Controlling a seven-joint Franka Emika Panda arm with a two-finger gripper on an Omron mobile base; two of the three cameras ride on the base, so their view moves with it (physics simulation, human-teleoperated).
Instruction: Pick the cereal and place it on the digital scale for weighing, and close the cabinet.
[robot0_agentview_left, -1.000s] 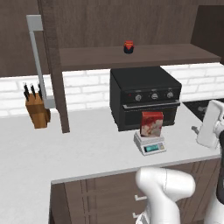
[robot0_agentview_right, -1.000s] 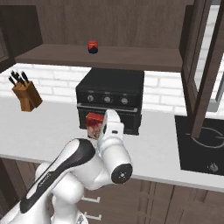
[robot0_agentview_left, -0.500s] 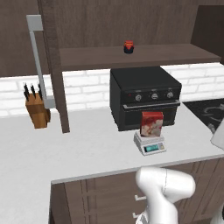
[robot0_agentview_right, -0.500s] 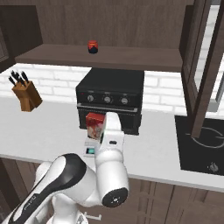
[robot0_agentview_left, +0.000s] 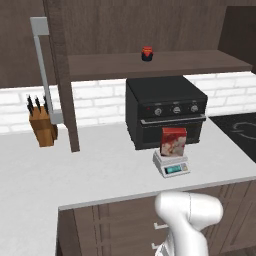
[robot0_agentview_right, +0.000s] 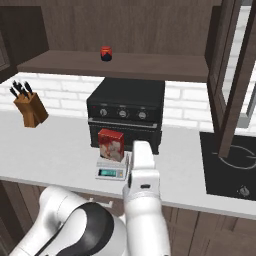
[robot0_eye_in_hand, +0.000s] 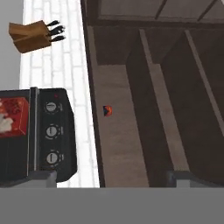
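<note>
The red cereal (robot0_agentview_left: 173, 142) box stands upright on the small white digital scale (robot0_agentview_left: 171, 165), on the counter in front of the black oven. From the right base it is the same: the cereal (robot0_agentview_right: 111, 144) sits on the scale (robot0_agentview_right: 111, 172), with my white arm (robot0_agentview_right: 142, 175) rising just right of it. The hand view is rolled sideways and catches the cereal (robot0_eye_in_hand: 11, 116) at its left edge. My gripper (robot0_eye_in_hand: 113, 179) is open, its fingertips (robot0_eye_in_hand: 43, 178) wide apart with nothing between them, and it faces the cabinet (robot0_eye_in_hand: 131, 131) shelf. Both cabinet doors stand open, the left door (robot0_agentview_left: 62, 85) and the right door (robot0_agentview_right: 232, 75).
A black oven (robot0_agentview_left: 165, 110) stands behind the scale. On the cabinet shelf above sits a tiny red jar (robot0_agentview_left: 146, 53). At the far left of the counter is a knife block (robot0_agentview_left: 42, 127), and a cooktop (robot0_agentview_right: 230, 165) lies at the right. The left door carries a silver handle (robot0_agentview_left: 41, 60).
My arm has swung away from the scale and its hand and forearm have dropped out of the left base view. The cereal has stayed upright on the scale, and the gripper has stayed open.
</note>
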